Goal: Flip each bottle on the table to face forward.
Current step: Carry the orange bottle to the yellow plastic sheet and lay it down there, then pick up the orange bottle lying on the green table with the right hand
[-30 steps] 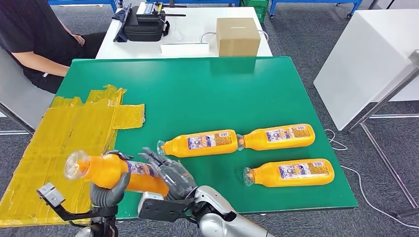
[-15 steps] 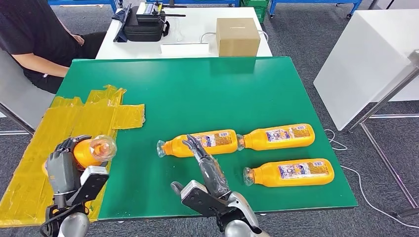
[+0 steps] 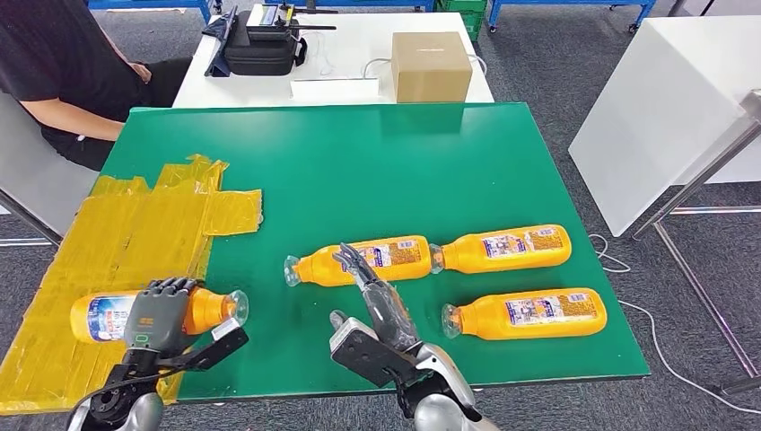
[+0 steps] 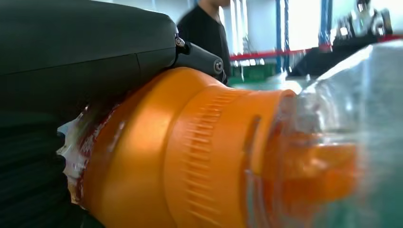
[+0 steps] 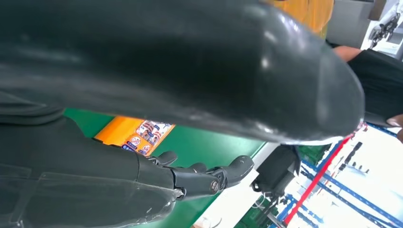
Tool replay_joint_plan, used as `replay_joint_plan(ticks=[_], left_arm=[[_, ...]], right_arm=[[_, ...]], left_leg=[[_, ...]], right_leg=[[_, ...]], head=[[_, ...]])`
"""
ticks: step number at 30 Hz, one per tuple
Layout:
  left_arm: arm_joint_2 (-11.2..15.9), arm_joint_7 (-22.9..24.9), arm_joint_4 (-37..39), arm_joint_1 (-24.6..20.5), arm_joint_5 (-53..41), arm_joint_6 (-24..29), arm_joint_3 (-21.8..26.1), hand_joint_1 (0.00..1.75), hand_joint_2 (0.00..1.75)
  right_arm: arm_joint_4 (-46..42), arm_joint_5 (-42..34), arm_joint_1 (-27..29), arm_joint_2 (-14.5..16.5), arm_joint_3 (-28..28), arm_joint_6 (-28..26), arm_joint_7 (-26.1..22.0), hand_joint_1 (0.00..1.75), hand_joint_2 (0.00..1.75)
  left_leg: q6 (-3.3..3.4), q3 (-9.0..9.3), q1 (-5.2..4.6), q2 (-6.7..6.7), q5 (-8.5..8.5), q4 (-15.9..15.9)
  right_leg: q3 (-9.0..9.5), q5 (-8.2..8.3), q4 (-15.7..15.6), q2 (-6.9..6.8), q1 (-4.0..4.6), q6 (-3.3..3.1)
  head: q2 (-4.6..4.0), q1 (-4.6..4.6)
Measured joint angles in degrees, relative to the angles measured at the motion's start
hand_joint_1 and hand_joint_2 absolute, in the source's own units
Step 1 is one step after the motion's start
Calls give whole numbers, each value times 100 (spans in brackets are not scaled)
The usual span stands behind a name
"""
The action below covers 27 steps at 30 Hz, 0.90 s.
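Note:
My left hand (image 3: 154, 312) grips an orange bottle (image 3: 106, 316) lying sideways over the yellow sheet, its clear cap (image 3: 236, 306) pointing right. The left wrist view has the same orange bottle (image 4: 180, 156) close up under my left hand (image 4: 85, 52). My right hand (image 3: 377, 301) is open, fingers stretched forward, just in front of an orange bottle (image 3: 363, 259) lying on the green table (image 3: 359, 171). Two more orange bottles lie to the right, one behind (image 3: 502, 249) and one nearer (image 3: 528, 313). In the right wrist view my right hand (image 5: 190, 178) stands open beside a labelled bottle (image 5: 135, 135).
Yellow taped sheets (image 3: 135, 233) cover the table's left edge. A person in black (image 3: 63, 76) sits at the back left. Behind the green table stand a cardboard box (image 3: 432, 66) and a black bag (image 3: 260, 45) on a white table. A white cabinet (image 3: 664, 108) stands at the right.
My left hand has turned the bottle from pointing at the camera to lying sideways, cap to the right, and lowered it toward the yellow sheet. My right hand has moved to the right.

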Motion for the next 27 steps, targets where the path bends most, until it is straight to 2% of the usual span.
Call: replay_joint_plan(ticks=[3,5,9,14,17,22,24,27], left_arm=[[83,-6,251,-52,-17,-65,-109,0,0],[134,51,375,-120,-97,-122,-164,0,0],[196,116,585,-231,-151,-94,-208,0,0],[221,146,678,-234,-101,209,-200,0,0],[210,-69,654,-144,290,556,-173,0,0],[-45,-1241,144,65,2225,1301,126,0,0],[-193,-1636,-138,115,2912,1295,250,0,0],[-394,-1922,-511,148,3482,1215,398,0,0]], right_arm=[[-3,3,-23,13,-6,29,21,0,0],[-4,15,-38,22,-10,56,34,0,0],[-3,134,-77,26,-9,119,163,0,175],[8,333,-117,-1,-19,132,374,0,175],[10,424,-117,-43,-47,117,440,0,175],[66,942,-166,-168,-195,-8,654,0,175],[113,1157,-223,-221,-265,-16,729,0,175],[179,1334,-297,-281,-361,-16,802,0,175]], left_leg=[[0,0,-1,-5,0,0],[0,2,-1,-9,0,0],[-1,12,-1,-9,1,-1],[-4,13,0,-7,9,-1],[-5,10,0,-4,12,-1],[-5,2,-1,-8,13,-1],[-5,0,-2,-7,13,-1],[-5,0,-3,-7,12,-1]], right_leg=[[3,0,0,-2,-1,0],[7,0,-1,-3,-1,0],[17,3,-1,-3,-1,-5],[15,9,0,-2,0,-15],[10,11,0,-2,0,-15],[6,11,-1,-3,-1,-15],[6,12,-2,-3,-1,-14],[5,12,-3,-3,-2,-13]], head=[[0,0],[0,0],[0,-1],[0,-1],[0,-1],[0,0],[0,-1],[0,1]])
